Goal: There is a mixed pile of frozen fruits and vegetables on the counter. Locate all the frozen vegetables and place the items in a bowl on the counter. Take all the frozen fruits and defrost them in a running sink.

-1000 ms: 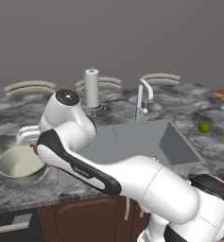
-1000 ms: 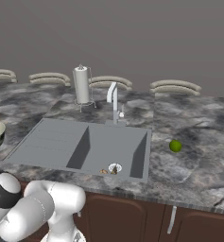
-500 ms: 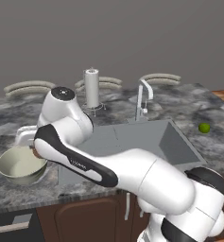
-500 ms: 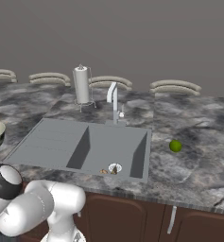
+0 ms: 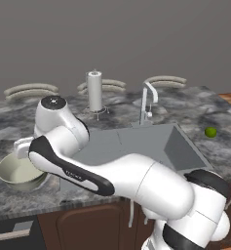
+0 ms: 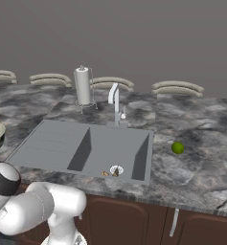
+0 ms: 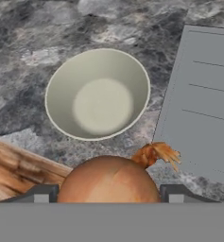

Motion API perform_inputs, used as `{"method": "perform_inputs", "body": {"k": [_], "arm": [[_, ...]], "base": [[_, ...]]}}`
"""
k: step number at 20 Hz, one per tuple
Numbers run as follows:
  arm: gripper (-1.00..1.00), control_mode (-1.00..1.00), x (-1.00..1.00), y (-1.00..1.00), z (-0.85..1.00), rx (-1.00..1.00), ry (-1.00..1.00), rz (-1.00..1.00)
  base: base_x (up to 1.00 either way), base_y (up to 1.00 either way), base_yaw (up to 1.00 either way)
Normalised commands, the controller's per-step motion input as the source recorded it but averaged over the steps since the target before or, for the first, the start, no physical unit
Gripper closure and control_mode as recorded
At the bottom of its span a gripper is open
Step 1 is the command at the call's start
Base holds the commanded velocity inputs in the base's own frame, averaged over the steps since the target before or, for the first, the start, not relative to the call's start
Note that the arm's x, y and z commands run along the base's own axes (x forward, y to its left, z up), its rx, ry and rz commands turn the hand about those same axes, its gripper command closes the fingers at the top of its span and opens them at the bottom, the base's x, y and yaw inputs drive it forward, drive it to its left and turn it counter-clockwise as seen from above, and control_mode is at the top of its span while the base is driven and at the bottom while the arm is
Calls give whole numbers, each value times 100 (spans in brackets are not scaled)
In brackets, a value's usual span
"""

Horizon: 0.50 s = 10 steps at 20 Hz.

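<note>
Since a second ago the arm has swung closer over the cream-green bowl point(image 7: 97, 93); the pincer point(image 7: 108, 191) grasps the onion point(image 7: 108, 182), hanging at the bowl's six o'clock above the tabletop point(image 7: 23, 42). Release looks imminent, while the lime-green ball point(image 6: 177, 148) waits at the sink's point(image 6: 81, 146) three o'clock.

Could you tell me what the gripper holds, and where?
The gripper holds a reddish-brown oval onion across its sides, above the counter.

Paper towel roll point(image 5: 94, 91) on stand, curved grey-beige chair backs beyond the counter's far edge

Both base views face the sink point(image 6: 93, 148) from the front; hand view looks closely down on the bowl point(image 7: 98, 94).
</note>
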Motion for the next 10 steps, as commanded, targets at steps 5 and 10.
{"method": "perform_inputs", "body": {"k": [5, 10], "arm": [[100, -100, 22, 8, -7, -3, 0, 0], [100, -100, 41, 21, 0, 0, 0, 0]], "base": [[0, 0, 0], [0, 0, 0]]}}
